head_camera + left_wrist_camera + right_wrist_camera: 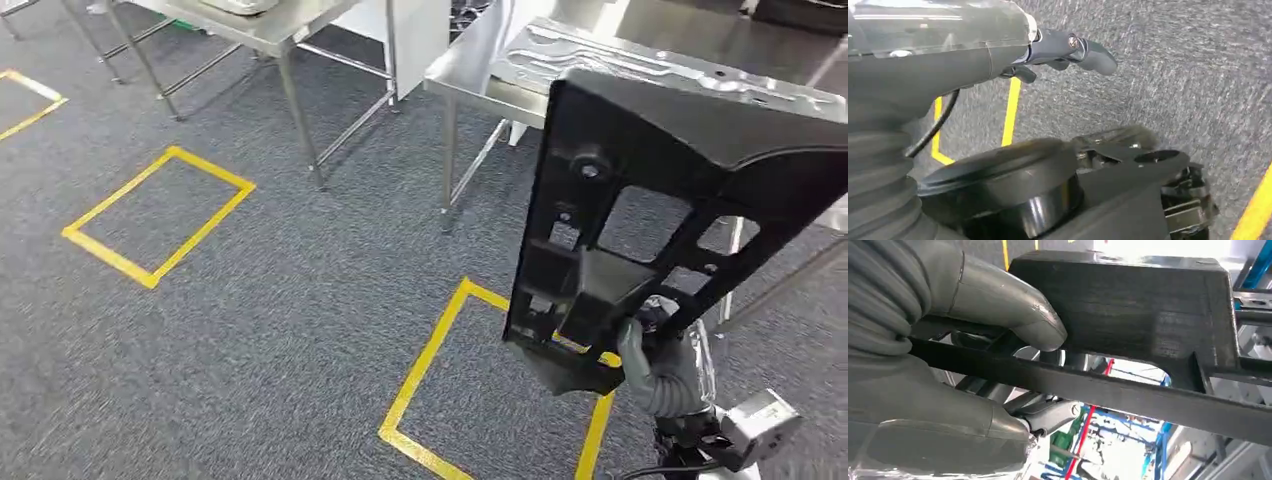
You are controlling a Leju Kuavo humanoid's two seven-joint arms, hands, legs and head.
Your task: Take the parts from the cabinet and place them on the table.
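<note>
Your right hand (pixel 665 365) holds the black part (pixel 660 210) up over the carpet.

You grip the black part at its lower end, thumb (pixel 1013 305) pressed on its flat panel, fingers wrapped under a bar; it rises tilted in front of the steel surface (pixel 470 70). Your left hand (pixel 1068 50) hangs over the grey carpet (pixel 250 300), fingers loosely extended, holding nothing. You can read no label or writing on the part. Yellow tape squares (pixel 160 215) mark the floor.

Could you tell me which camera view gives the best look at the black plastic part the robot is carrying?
The head view: the black part shows nearly whole, with its cut-out openings, held at its lower end by the right hand. The right wrist view gives a close look at its bars under the thumb. The left wrist view looks at floor.
</note>
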